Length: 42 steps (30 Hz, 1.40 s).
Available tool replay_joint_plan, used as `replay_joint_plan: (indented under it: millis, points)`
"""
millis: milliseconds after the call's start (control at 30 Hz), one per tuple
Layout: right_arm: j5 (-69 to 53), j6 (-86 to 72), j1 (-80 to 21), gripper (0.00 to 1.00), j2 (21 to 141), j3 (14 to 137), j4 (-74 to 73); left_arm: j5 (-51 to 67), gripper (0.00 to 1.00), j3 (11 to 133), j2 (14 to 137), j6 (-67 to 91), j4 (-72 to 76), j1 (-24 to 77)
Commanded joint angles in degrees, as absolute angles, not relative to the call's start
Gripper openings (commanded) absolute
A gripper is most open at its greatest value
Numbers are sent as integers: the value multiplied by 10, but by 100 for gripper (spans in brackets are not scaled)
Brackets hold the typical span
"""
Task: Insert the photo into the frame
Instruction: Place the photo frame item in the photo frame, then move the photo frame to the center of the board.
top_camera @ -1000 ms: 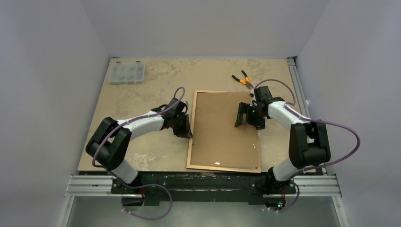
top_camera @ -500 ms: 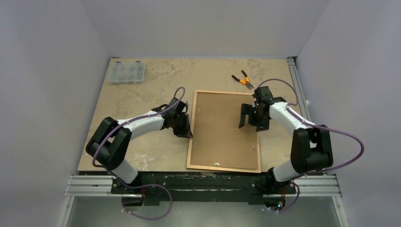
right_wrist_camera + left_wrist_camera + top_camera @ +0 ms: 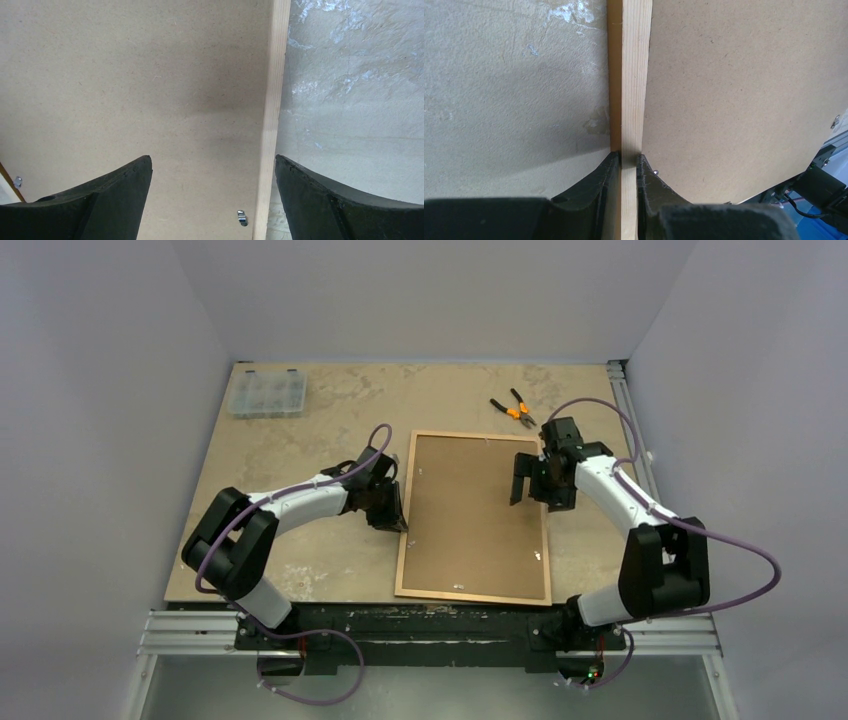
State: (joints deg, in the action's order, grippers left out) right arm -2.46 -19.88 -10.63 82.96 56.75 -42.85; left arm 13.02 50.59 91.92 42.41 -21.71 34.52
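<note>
At the frame (image 3: 634, 75) edge — left hand (image 3: 628, 159) clamped on, right hand (image 3: 213, 167) spread.

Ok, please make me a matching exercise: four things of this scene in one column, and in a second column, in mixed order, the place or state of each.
Column one
1. left hand
2. right hand
3. pliers
4. plastic box

Column two
A. at the far left corner of the table
B. open, over the right rail of the frame
C. shut on the frame's left rail
D. on the table, just beyond the frame's far right corner

Pairs: 1-C, 2-B, 3-D, 4-A
</note>
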Motion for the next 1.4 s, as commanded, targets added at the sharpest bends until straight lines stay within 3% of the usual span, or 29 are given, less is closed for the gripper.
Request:
replay_joint_plan:
  millis: [0, 333, 567, 967, 1200, 1367]
  points:
    - [-10, -201, -110, 88, 814, 595, -430, 79, 10, 501, 946, 414, -223, 352]
    - [-39, -210, -91, 74, 848, 594, -400, 78, 10, 500, 946, 414, -223, 353]
    - [-43, -213, -90, 71, 883, 597, -378, 78, 10, 500, 949, 414, -221, 353]
    - [-26, -210, -90, 71, 910, 580, -354, 79, 10, 501, 951, 413, -221, 354]
    - [-1, -210, -90, 82, 888, 578, -354, 80, 10, 503, 955, 413, -221, 354]
    - [-30, -207, -90, 83, 907, 572, -341, 81, 10, 505, 958, 414, -221, 356]
